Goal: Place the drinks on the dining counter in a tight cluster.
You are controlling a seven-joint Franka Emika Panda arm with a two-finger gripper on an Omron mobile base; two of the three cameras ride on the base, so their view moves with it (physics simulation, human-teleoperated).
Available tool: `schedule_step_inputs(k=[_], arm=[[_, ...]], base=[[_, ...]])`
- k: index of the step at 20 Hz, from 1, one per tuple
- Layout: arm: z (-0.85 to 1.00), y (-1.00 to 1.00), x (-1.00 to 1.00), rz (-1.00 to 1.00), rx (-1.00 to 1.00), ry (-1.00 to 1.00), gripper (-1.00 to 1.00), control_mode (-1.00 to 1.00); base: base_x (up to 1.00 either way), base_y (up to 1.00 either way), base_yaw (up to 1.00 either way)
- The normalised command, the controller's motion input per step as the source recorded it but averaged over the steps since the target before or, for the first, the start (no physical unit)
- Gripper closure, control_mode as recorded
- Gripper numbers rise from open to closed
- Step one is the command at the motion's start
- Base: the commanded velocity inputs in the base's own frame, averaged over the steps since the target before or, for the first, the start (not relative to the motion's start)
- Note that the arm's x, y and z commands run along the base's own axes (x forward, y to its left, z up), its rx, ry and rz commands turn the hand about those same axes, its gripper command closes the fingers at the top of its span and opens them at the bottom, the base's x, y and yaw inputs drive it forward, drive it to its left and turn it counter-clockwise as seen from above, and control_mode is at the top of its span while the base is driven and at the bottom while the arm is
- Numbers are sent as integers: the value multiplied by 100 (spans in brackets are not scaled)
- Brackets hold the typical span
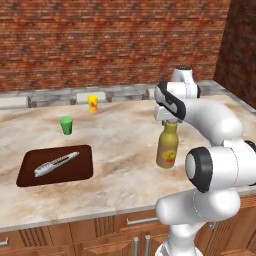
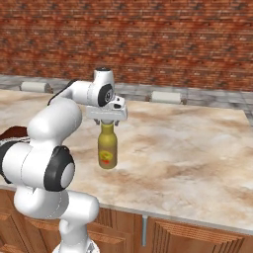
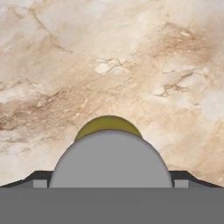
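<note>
Marble counter (image 1: pixel 115 165), green cup (image 1: pixel 66 125), yellow cup (image 1: pixel 93 103), dark board (image 1: pixel 56 165).

- Dining counter (image 1: pixel 120 165): beige marble-patterned top over wooden drawers, brick wall behind.
- Olive-yellow bottle (image 1: pixel 167 148): upright, right of centre.
- Dark brown board (image 1: pixel 75 170): front left, carrying a grey utensil (image 1: pixel 56 163).
- Green cup (image 1: pixel 66 125) and yellow cup (image 1: pixel 93 104): further back, apart.

Bare counter (image 2: pixel 197 148) right of olive bottle (image 2: pixel 107 150)
</note>
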Motion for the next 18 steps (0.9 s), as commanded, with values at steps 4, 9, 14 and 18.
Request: schedule_step_inputs(k=[4, 9, 14, 18], arm=[[35, 0, 0, 0, -1, 2, -100, -100], [73, 0, 0, 0, 0, 1, -100, -100], [40, 0, -34, 0, 0, 0, -100, -100], [20, 0, -92, 0, 2, -1, -100, -100]], base=[[0, 0, 0], [0, 0, 0], [0, 0, 0], [0, 0, 0]])
